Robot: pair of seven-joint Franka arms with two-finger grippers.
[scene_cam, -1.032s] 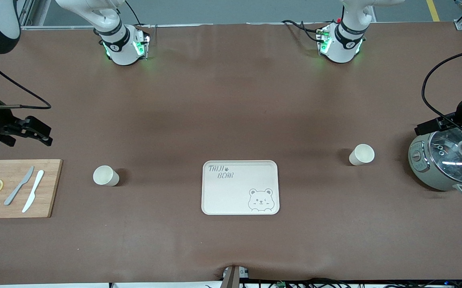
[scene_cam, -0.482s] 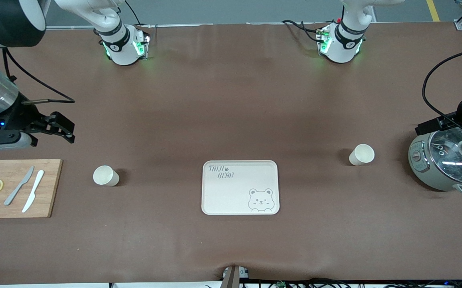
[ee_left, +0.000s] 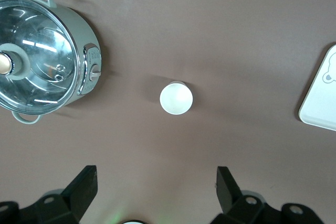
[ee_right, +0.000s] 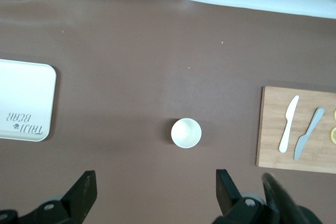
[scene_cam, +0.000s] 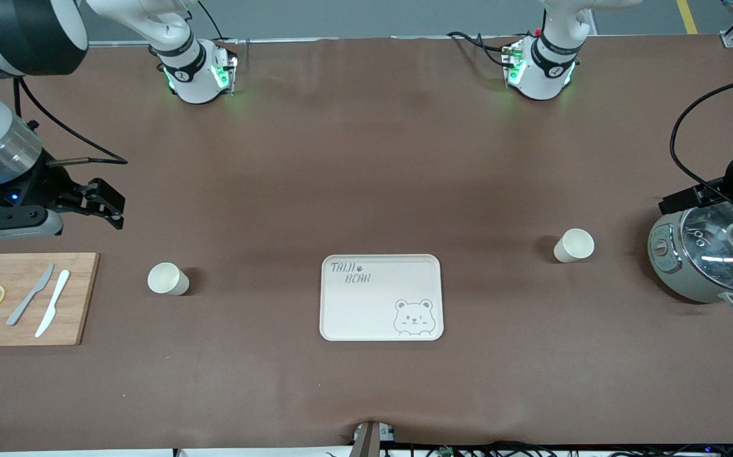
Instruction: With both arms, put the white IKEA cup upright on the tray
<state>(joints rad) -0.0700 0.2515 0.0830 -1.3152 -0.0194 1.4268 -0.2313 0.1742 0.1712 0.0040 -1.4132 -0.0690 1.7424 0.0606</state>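
The cream tray [scene_cam: 381, 297] with grey "TAIJI BEAR" lettering lies in the middle of the table, with nothing on it. One white cup [scene_cam: 167, 278] stands mouth up toward the right arm's end. A second white cup [scene_cam: 574, 245] stands mouth up toward the left arm's end. My right gripper [scene_cam: 107, 204] is open and empty in the air, over bare table beside its cup [ee_right: 186, 132]. My left gripper [scene_cam: 683, 200] is open and empty over the pot's edge, with its cup [ee_left: 176, 98] below it. Both wrist views show open fingers, right [ee_right: 156, 187] and left [ee_left: 156, 184].
A wooden cutting board [scene_cam: 23, 298] with two knives and lemon slices lies at the right arm's end. A grey pot with a glass lid [scene_cam: 702, 260] stands at the left arm's end. Tray corners show in the wrist views, left [ee_left: 323, 98] and right [ee_right: 23, 100].
My right arm has swung in from the table's end toward its cup, gripper still open. The left arm, both cups and the tray have not moved.
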